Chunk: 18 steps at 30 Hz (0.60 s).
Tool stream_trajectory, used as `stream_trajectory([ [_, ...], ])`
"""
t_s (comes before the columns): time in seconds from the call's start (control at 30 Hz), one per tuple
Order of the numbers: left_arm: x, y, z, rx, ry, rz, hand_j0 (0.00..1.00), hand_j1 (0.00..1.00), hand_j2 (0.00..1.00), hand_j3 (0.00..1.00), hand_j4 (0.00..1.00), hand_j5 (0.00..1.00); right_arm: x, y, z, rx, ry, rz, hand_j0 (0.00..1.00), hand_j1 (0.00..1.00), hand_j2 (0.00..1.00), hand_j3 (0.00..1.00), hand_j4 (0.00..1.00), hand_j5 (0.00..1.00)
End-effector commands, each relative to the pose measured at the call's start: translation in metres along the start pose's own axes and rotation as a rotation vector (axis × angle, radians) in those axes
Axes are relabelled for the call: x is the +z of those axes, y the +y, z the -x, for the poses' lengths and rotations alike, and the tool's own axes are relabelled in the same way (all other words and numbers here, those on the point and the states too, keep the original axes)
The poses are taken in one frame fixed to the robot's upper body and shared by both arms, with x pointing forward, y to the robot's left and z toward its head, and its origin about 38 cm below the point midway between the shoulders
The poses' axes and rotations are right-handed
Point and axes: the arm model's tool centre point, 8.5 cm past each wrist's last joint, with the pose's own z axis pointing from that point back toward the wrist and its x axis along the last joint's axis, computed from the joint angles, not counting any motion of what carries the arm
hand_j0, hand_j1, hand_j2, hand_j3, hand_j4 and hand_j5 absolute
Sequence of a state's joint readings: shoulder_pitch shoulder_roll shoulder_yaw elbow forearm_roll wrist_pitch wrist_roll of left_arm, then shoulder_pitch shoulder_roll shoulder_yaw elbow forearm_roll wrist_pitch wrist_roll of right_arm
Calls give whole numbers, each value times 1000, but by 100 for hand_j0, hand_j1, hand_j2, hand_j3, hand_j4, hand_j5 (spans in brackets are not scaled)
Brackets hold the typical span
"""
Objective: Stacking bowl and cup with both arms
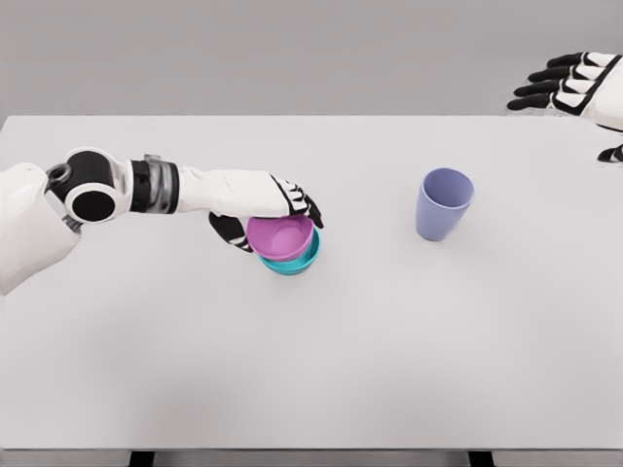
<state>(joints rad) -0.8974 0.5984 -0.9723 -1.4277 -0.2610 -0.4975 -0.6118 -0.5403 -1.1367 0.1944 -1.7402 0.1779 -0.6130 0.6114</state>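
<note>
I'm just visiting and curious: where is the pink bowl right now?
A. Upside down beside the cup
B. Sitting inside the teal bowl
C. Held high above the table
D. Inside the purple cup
B: the pink bowl sits nested in the teal bowl, with the left hand gripping its rim.

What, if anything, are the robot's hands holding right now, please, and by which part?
The left hand grips the pink bowl by its near-left rim, nested in the teal bowl. The right hand holds nothing.
</note>
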Motion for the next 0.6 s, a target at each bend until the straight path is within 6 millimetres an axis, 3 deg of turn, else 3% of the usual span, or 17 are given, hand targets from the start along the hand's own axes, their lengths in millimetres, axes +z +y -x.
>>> stream_trajectory([
  [0.0, -3, 1, -1, 1, -5, -3, 68, 68, 68, 68, 68, 68, 6, 13, 5, -15, 15, -83, 100, 100, 100, 100, 100, 100],
  [0.03, -3, 1, 0, -3, 1, -1, 68, 68, 68, 68, 68, 68, 8, -3, 7, 16, 26, -58, 100, 100, 100, 100, 100, 100],
  [0.1, -6, -1, 2, 5, 5, 2, 68, 68, 68, 68, 68, 68, 9, -9, 5, 35, 21, -50, 100, 100, 100, 100, 100, 100],
  [0.2, -7, -1, 2, 7, 5, 2, 68, 68, 68, 68, 68, 68, -3, 3, -4, 10, -24, -68, 100, 100, 100, 100, 100, 100],
  [0.33, -7, -2, 3, 11, 6, 3, 69, 69, 69, 69, 69, 69, -42, 25, -21, -102, -127, 26, 100, 100, 100, 100, 100, 100],
  [0.43, -7, -2, 3, 10, 5, 3, 70, 70, 70, 70, 70, 70, -41, 32, -22, -98, -127, -23, 100, 100, 100, 100, 100, 100],
  [0.5, -7, -2, 3, 10, 5, 3, 71, 71, 71, 71, 71, 71, -40, 37, -18, -98, -117, -54, 100, 100, 100, 100, 100, 100],
  [0.53, -7, -2, 3, 10, 6, 4, 73, 73, 73, 73, 73, 73, -37, 43, -3, -112, -70, -65, 100, 100, 100, 100, 100, 100],
  [0.57, -7, -2, 3, 10, 6, 4, 82, 82, 82, 82, 82, 82, -35, 46, 13, -118, -18, -74, 100, 100, 100, 100, 100, 100],
])
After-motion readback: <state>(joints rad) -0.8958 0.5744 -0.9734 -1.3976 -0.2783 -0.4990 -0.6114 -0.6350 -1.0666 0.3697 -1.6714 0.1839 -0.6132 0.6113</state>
